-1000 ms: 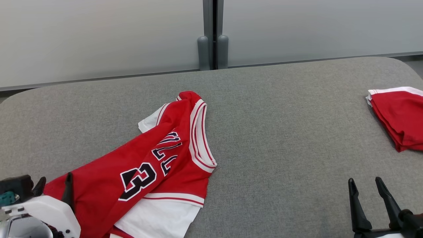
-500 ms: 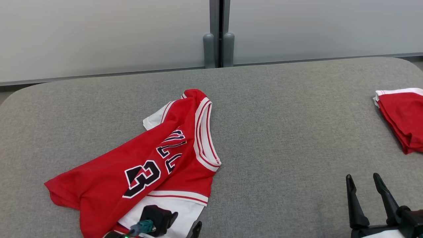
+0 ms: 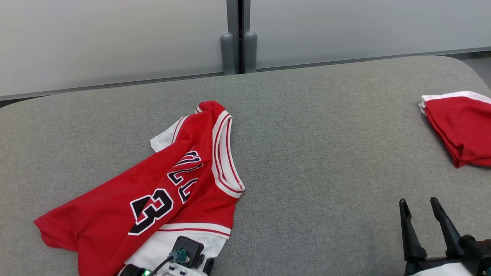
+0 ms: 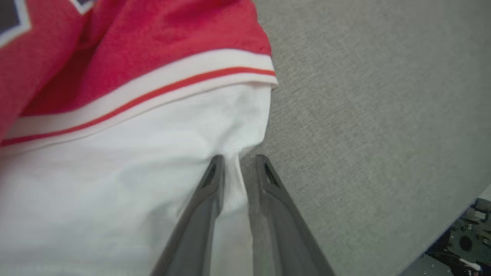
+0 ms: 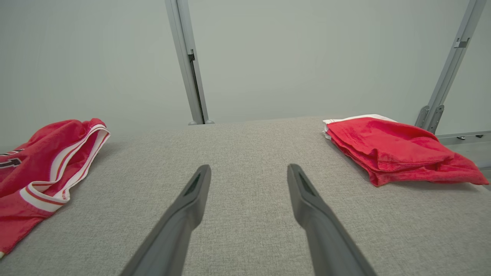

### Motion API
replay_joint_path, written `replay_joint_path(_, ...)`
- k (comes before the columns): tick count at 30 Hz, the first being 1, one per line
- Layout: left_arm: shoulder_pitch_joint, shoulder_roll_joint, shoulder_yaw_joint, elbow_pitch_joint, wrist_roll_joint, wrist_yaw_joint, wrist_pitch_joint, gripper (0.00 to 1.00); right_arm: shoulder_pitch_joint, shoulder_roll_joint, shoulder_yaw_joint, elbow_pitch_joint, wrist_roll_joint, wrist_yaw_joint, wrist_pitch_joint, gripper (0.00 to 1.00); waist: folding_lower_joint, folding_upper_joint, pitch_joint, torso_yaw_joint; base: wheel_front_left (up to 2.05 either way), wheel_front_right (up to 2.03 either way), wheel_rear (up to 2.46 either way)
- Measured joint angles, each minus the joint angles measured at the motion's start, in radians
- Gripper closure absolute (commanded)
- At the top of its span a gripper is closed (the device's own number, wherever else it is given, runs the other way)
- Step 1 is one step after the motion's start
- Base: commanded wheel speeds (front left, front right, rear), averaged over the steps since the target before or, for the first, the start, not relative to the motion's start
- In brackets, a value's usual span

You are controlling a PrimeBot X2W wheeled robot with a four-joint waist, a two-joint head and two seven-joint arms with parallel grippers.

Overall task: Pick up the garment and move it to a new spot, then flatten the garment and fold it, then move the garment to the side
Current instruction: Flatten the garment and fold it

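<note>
1. A grey padded table spans the scene, with pale wall panels behind its far edge, joined by a grey post.
2. The jersey lies crumpled on the near left of the table. It is red with white trim and has a white layer at its near end. The head view shows most of its outline, a black "3" and some dark lettering. The right wrist view catches only its striped far end, low on the left.
3. A folded red garment rests at the right edge of the table, well apart from the jersey. The head view cuts it off at the frame edge. The right wrist view shows all of it, with a white layer at its far edge and a slanted metal bracket behind it.
4. The right gripper hangs over bare table at the near right. Its jaws are wide with nothing between them, and the right wrist view shows only grey cloth under them.
5. The left gripper is at the jersey's near white edge. In the head view its dark wrist block sits over the white cloth and hides the fingers. The left wrist view shows the jaws narrow, with a pucker of white cloth between them, not yet pinched, right at the cloth's right border.
</note>
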Motion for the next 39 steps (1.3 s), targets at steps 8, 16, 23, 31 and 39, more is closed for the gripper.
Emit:
replay_joint_path(8, -0.110, -0.101, 0.038, -0.060, -0.058, -0.077, -0.051, 1.00, -0.017, 0.000, 0.006, 0.004, 0.011, 0.000, 0.000, 0.00, 0.0000, 0.0000, 0.008, -0.057, 0.00, 0.00, 0.00)
replay_joint_path(16, -0.350, -0.252, 0.058, 0.003, -0.064, -0.144, -0.066, 1.00, -0.066, 0.000, 0.038, 0.011, 0.034, 0.000, 0.000, 0.00, 0.0000, 0.0000, 0.044, -0.131, 0.00, 0.00, 0.00)
replay_joint_path(23, -0.552, -0.337, 0.036, 0.220, -0.081, -0.212, -0.086, 1.00, -0.126, 0.000, 0.067, 0.022, 0.077, 0.000, 0.000, 0.00, 0.0000, 0.0000, 0.111, -0.234, 0.00, 0.00, 0.00)
replay_joint_path(31, -0.623, -0.348, -0.022, 0.285, -0.320, -0.210, -0.230, 1.00, -0.132, 0.000, 0.072, 0.037, 0.096, 0.000, 0.000, 0.00, 0.0000, 0.0000, 0.179, -0.335, 0.00, 0.00, 0.00)
replay_joint_path(39, -0.679, -0.346, -0.164, 0.383, -0.373, -0.158, -0.335, 0.00, -0.131, 0.000, 0.055, 0.038, 0.093, 0.000, 0.000, 0.00, 0.0000, 0.0000, 0.174, -0.316, 0.00, 0.00, 0.00)
